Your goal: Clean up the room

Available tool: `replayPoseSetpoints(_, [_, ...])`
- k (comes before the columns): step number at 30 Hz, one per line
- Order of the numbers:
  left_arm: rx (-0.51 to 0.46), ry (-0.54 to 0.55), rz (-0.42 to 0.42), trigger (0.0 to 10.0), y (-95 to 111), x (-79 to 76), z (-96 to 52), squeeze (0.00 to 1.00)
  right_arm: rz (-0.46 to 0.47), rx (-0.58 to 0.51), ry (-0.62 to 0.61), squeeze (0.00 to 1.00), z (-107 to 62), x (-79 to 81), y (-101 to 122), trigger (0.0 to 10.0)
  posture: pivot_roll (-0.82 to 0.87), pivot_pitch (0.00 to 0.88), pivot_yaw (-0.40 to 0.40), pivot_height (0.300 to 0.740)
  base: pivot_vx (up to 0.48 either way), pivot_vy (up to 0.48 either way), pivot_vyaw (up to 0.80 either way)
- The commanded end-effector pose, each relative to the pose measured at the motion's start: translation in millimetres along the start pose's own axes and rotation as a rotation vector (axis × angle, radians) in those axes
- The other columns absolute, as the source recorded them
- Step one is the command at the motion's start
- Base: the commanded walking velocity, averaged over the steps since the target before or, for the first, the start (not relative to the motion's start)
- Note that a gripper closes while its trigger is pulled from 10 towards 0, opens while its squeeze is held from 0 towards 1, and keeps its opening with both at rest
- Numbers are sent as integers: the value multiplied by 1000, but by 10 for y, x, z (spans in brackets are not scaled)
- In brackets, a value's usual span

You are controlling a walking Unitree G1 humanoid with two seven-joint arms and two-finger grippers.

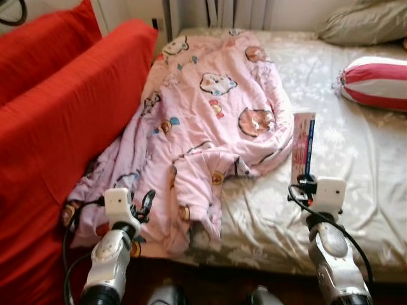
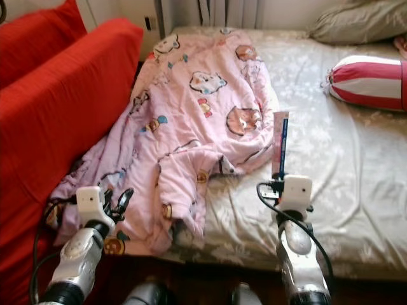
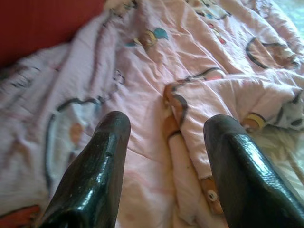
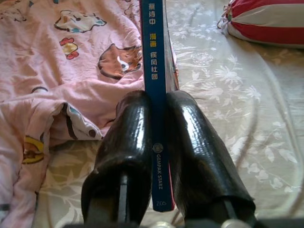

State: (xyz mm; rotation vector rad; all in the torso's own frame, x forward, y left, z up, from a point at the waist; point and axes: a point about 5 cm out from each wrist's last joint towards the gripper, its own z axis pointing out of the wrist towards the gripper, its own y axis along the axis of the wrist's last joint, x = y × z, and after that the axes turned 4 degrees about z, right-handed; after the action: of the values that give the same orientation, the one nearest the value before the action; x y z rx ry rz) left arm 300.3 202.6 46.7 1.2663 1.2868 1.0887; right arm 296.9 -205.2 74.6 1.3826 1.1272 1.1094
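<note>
Right gripper (image 4: 159, 156), lower right of frame, pinching blue book (image 4: 155, 71) spine-up — slipping being risked by narrow edge grip. Left gripper (image 3: 166, 156) spread over pink blanket (image 1: 210, 108).

Red sofa (image 1: 57, 127): just beside the left gripper (image 1: 147, 200), on its outer side.
Floral bed sheet (image 1: 356, 165): beneath and ahead of the right gripper (image 1: 307, 181).
Red-and-white striped bolster (image 1: 375, 79): well ahead of the right gripper, outward.
Grey pillow (image 1: 365, 22): beyond the bolster.
</note>
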Motion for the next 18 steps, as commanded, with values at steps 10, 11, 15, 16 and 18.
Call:
replayPoseSetpoints(10, [213, 10, 32, 10000, -402, 80, -148, 0, 193, 94, -15, 0, -37, -67, -277, 10000, 29, 109, 11, 740, 0, 0, 0])
replayPoseSetpoints(11, [228, 16, 31, 10000, -429, 93, -164, 0, 177, 94, -1, 0, -45, -51, -294, 10000, 34, 112, 12, 740, 0, 0, 0])
replayPoseSetpoints(15, [370, 55, 51, 10000, -678, 195, -351, 0, 178, 125, 17, 0, -93, 5, -452, 10000, 33, 118, 28, 740, 0, 0, 0])
replayPoseSetpoints(16, [398, 55, 67, 10000, -726, 212, -393, 0, 180, 135, 14, 0, -108, 19, -492, 10000, 33, 118, 29, 740, 0, 0, 0])
replayPoseSetpoints(18, [462, 87, 71, 10000, -829, 285, -502, 0, 153, 168, 41, 0, -157, 91, -590, 10000, 42, 123, 33, 740, 0, 0, 0])
